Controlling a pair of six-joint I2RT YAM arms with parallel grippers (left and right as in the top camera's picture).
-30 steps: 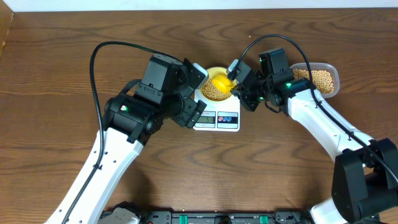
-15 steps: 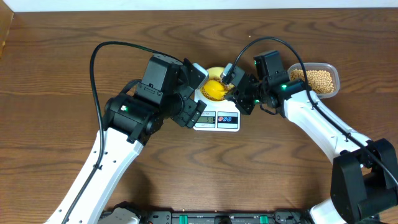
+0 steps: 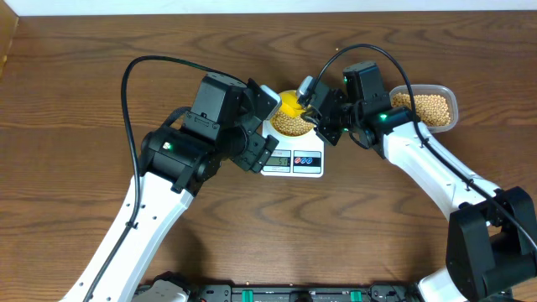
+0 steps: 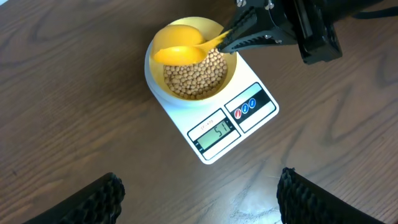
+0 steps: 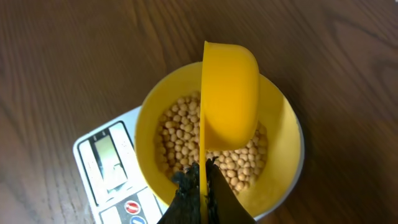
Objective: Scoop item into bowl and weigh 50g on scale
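A small pale-yellow round bowl (image 5: pixel 146 118) of tan round beans (image 5: pixel 180 140) sits on the white rounded-rectangular digital scale (image 4: pixel 267 111). The right gripper (image 5: pixel 200 186), clamped on the handle of a yellow plastic measuring scoop (image 5: pixel 230 93), holds it tipped and seemingly empty over the bowl's twelve-o'clock rim. The left gripper (image 4: pixel 202 199) hovers spread wide and empty at the scale's nine o'clock. The display (image 4: pixel 214 134) seems to read fifty-one, so the weighing looks nearly settled: next, the scoop should lift clear toward the clear plastic tub (image 3: pixel 432 107) at three o'clock.
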